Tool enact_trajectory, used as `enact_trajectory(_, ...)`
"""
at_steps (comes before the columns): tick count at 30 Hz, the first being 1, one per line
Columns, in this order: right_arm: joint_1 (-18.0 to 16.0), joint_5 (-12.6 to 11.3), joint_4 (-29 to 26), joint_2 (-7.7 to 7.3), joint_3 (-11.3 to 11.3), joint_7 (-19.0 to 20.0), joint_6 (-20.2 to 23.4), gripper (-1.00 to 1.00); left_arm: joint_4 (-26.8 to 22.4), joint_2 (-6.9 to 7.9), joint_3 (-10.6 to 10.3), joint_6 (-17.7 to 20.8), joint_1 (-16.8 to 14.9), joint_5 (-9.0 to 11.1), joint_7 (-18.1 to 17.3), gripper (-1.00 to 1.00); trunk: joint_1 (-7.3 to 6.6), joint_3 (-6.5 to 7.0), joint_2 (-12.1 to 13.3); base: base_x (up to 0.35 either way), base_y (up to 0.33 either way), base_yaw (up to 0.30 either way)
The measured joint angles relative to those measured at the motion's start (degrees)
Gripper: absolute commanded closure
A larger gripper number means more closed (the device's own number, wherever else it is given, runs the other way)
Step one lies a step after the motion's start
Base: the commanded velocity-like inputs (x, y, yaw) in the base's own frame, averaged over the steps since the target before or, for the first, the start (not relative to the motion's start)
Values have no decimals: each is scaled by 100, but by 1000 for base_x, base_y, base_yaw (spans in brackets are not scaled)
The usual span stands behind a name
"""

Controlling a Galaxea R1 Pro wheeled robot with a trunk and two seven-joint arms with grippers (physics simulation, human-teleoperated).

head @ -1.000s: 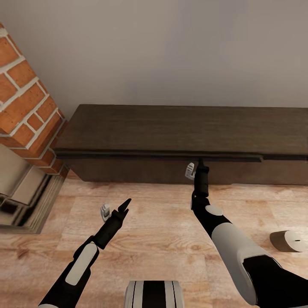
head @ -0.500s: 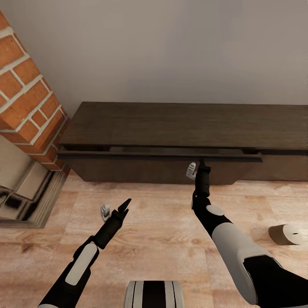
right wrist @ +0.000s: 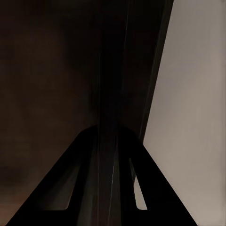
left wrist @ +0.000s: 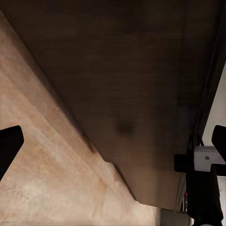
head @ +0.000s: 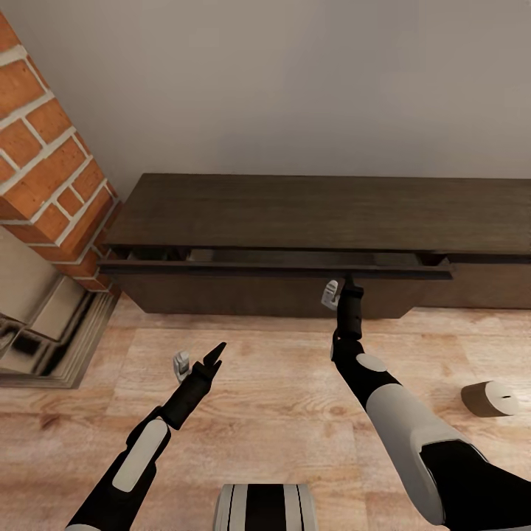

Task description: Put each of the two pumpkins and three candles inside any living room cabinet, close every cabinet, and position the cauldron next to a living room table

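Cabinet [head: 317,214] against the wall, one long drawer front [head: 276,271] standing slightly proud of the body.
The right gripper [head: 346,281] was pinched on the upper lip of that drawer front, its fingers [right wrist: 110,188] pressed together around the dark edge in the right wrist view. The left gripper [head: 200,359] hovered over the wooden floor [head: 265,398] with its fingers spread, holding nothing. A candle [head: 492,398] stood upright on the floor at far right, well apart from the cabinet. A brick fireplace [head: 44,169] stood at the left.
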Motion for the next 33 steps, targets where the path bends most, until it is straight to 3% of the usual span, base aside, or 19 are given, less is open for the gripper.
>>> enact_trajectory(4, 4, -18, 24, 6, -9, -60, -13, 100, -1, 0, 0, 0, 0, -3, 0, -100, 0, 0, 0, 0, 0, 0)
enact_trajectory(7, -84, 23, 142, -86, 168, -34, 26, 100, 73, 95, 51, -18, 94, -2, 7, -100, 1, -1, -1, 0, 0, 0)
enact_trajectory(9, -95, 84, 178, -103, 206, -47, 84, 100, 64, 101, 51, -18, 156, -5, 7, -100, 1, 0, -1, 0, 0, 0)
enact_trajectory(17, 141, 481, -19, -104, 137, -120, 314, 100, 330, 359, 87, -27, 411, 8, -32, -100, -1, 0, -2, 0, 0, 0)
enact_trajectory(31, 241, 1069, 140, -111, 114, -380, 861, 100, 503, 386, 96, -35, 415, 27, -62, -100, -1, 1, -2, 0, 0, 0)
enact_trajectory(32, 246, 129, -52, -107, 206, -381, 173, 100, 505, 387, 95, -36, 412, 30, -64, -100, -1, 1, -2, 0, 0, 0)
enact_trajectory(33, 252, 85, -220, -107, 216, -110, 139, 100, 502, 390, 95, -36, 413, 32, -64, -100, -1, 0, -2, 0, 0, 0)
